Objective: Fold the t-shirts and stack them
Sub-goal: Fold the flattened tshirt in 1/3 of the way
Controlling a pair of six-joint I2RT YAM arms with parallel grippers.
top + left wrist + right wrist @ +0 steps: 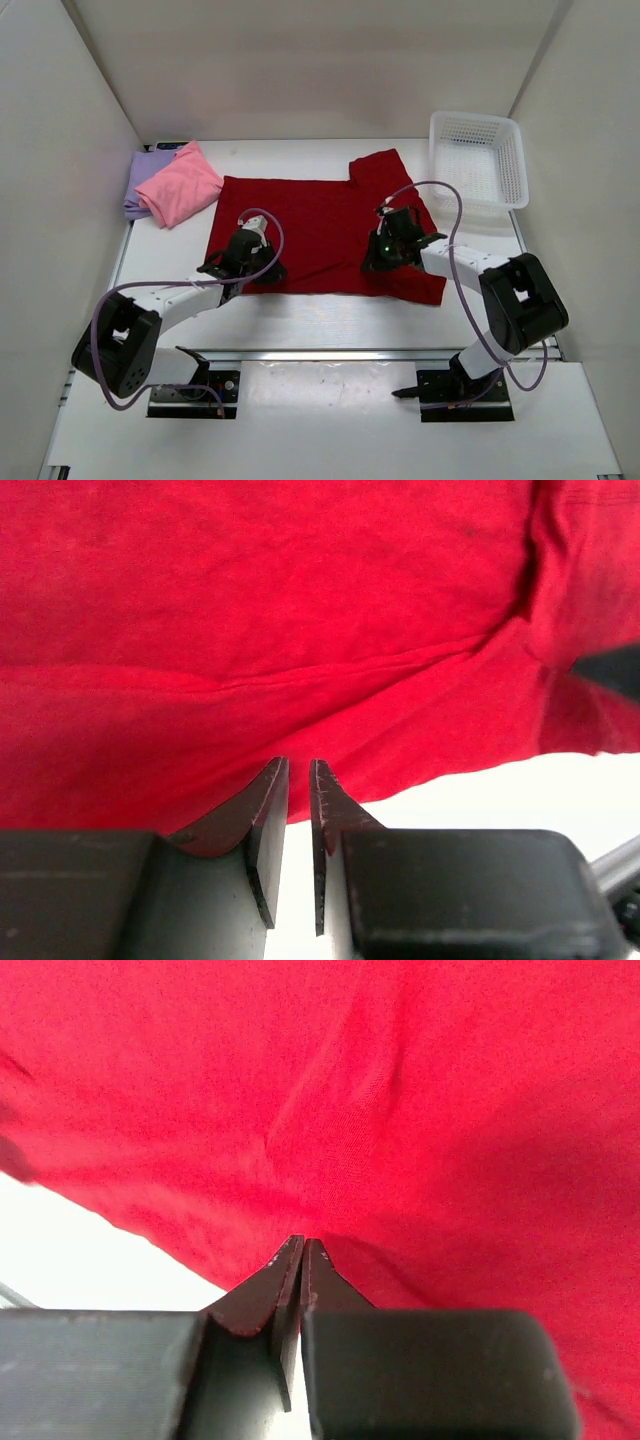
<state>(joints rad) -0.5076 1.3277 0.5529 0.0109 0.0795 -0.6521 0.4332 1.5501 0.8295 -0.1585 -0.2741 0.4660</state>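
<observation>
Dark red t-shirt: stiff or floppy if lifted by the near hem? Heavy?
Likely floppy: the dark red t-shirt lies flat on the table, soft creases gathering at the right claw. Probably thin and light: those tips almost meet on it.

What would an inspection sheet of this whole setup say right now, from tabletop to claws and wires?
Surface: white table, unmarked where it shows.
Job's things: dark red t-shirt spread flat mid-table; pink t-shirt folded, lying on the lavender t-shirt, far left.
Clutter: white basket, far right.
Grippers: left gripper narrowly open at the red shirt's near hem; right gripper shut on red fabric.
Cables: purple cables loop along both arms.
Surroundings: plain white walls.
</observation>
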